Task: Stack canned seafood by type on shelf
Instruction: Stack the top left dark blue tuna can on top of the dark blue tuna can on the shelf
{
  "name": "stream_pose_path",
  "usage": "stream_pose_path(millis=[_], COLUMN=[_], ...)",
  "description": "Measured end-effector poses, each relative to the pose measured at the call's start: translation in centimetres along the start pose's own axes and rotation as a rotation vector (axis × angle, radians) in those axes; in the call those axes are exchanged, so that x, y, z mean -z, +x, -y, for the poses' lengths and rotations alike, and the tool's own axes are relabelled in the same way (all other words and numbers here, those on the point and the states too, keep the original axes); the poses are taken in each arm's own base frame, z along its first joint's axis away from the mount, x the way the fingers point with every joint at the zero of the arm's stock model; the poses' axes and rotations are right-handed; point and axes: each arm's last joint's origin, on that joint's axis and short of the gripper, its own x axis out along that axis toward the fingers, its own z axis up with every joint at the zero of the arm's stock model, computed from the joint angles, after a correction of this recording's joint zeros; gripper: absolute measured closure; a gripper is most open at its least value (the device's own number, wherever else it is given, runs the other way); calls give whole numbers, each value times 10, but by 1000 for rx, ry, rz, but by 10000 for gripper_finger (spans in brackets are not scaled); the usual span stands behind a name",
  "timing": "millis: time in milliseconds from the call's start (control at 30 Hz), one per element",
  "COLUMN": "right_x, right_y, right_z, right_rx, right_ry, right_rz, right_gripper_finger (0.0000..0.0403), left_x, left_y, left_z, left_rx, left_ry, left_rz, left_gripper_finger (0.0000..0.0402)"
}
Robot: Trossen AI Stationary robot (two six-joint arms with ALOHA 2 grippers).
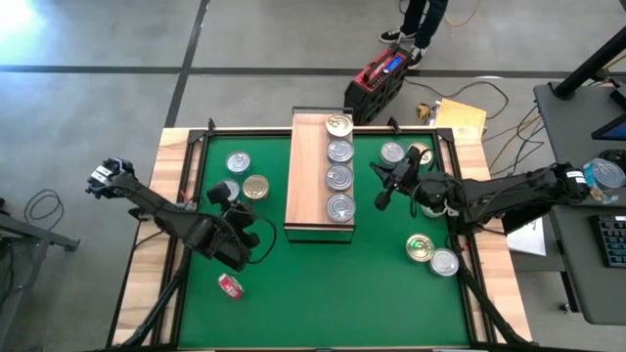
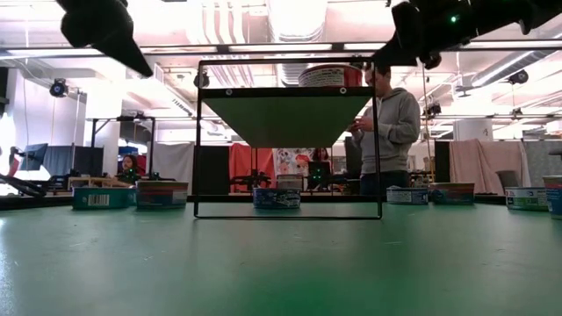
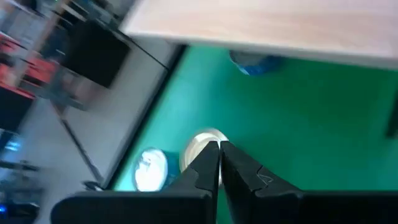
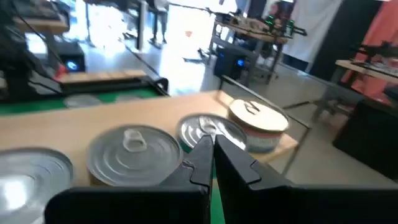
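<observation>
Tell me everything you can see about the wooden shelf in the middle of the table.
The shelf is a long light-wood board raised on a thin dark frame above the green mat, standing about mid-table. Four tins sit in a row along its right side: a gold-lidded tin at the far end, then three silver-lidded tins. Its left side is bare. The right claw hangs just beside it; neither claw touches it.

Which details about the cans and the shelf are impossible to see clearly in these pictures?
- Can labels: the high view shows only the lids of the cans on the shelf; too small to read.
- Blue can: left wrist view, blurred, partly hidden by the shelf's edge.
- Can atop the shelf: low view, only its side shows.
</observation>
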Motion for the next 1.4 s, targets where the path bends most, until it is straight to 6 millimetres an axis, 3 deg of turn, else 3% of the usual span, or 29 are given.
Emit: stream_pose_path(millis=[167, 467, 733, 967, 1400], right_x=[-2, -5, -4, 4, 4], right_y=[0, -7, -12, -12, -13], right_z=[-3, -16, -22, -23, -20], right_rx=[-109, -274, -312, -304, -249], right_ry=[28, 72, 82, 97, 116], right_rz=[26, 49, 40, -38, -48], right_gripper_finger=[394, 394, 394, 394, 394], left_x=[-3, -15, -18, -11, 31], left_y=[5, 11, 37, 64, 93], left_z=[-2, -14, -41, -48, -34], left_rx=[140, 402, 580, 551, 466], left_ry=[80, 208, 137, 159, 256], left_rz=[-94, -100, -284, -352, -384], left_gripper_finger=[401, 401, 401, 401, 401])
